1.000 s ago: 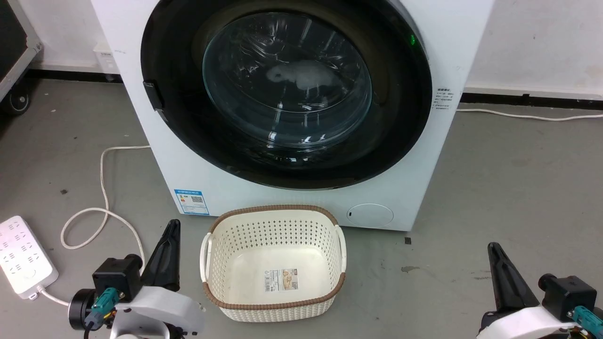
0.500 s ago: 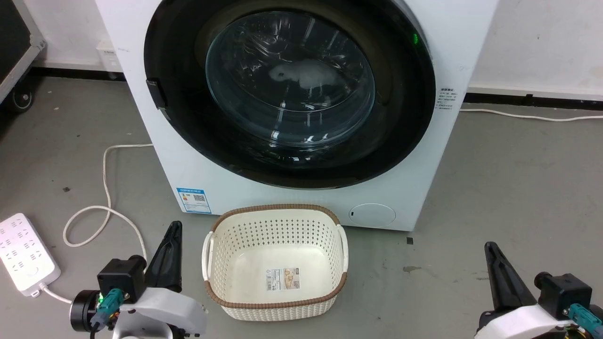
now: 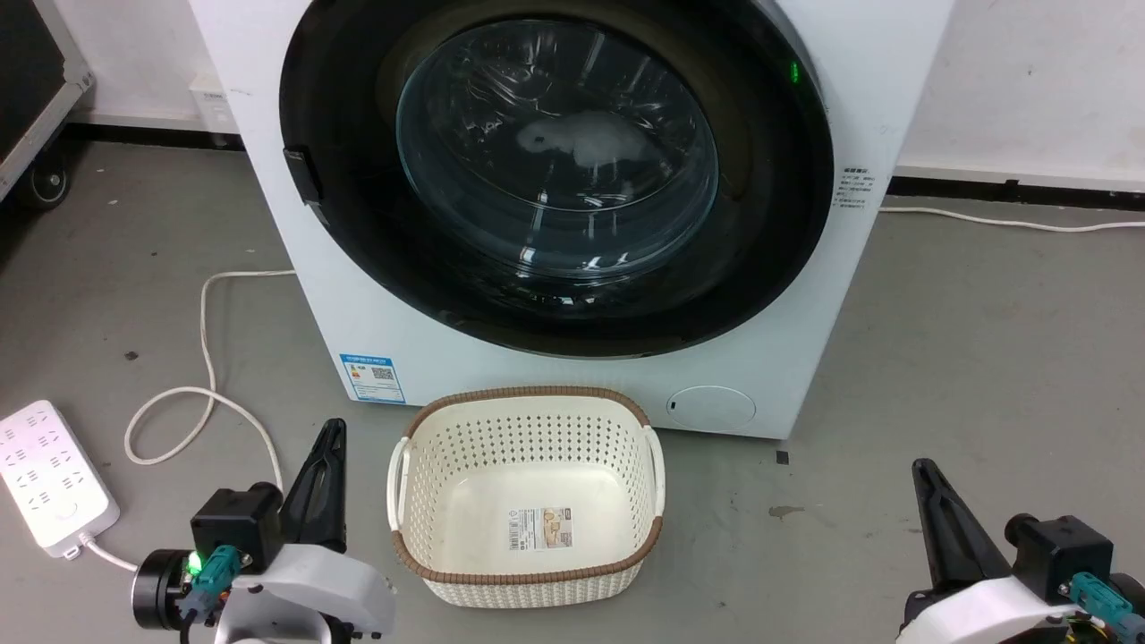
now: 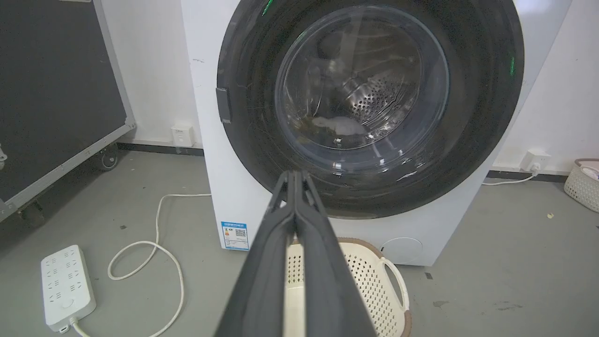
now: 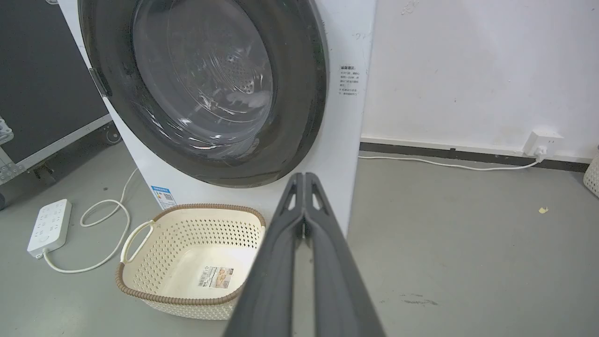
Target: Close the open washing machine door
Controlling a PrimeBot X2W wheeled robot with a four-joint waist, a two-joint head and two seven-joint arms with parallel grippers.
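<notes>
Head view: the left end effector (image 3: 331,431) and right end effector (image 3: 922,471) sit low, each pinched together, holding nothing. Past the basket (image 3: 528,581) — up ahead — the washing machine door (image 3: 771,224) lies flat on the washing machine (image 3: 572,386) (looks shut already); left seems nearer.

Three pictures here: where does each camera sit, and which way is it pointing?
Head view: on the robot's head, facing forward and down at the white front-loading washing machine and cream perforated basket; left claw and right claw at the bottom corners.
Left wrist view: on the left wrist, facing the round black-rimmed glass door along the shut left claw.
Right wrist view: on the right wrist, facing that door obliquely along the shut right claw.
Shared: all three show door, basket and a white power strip.
</notes>
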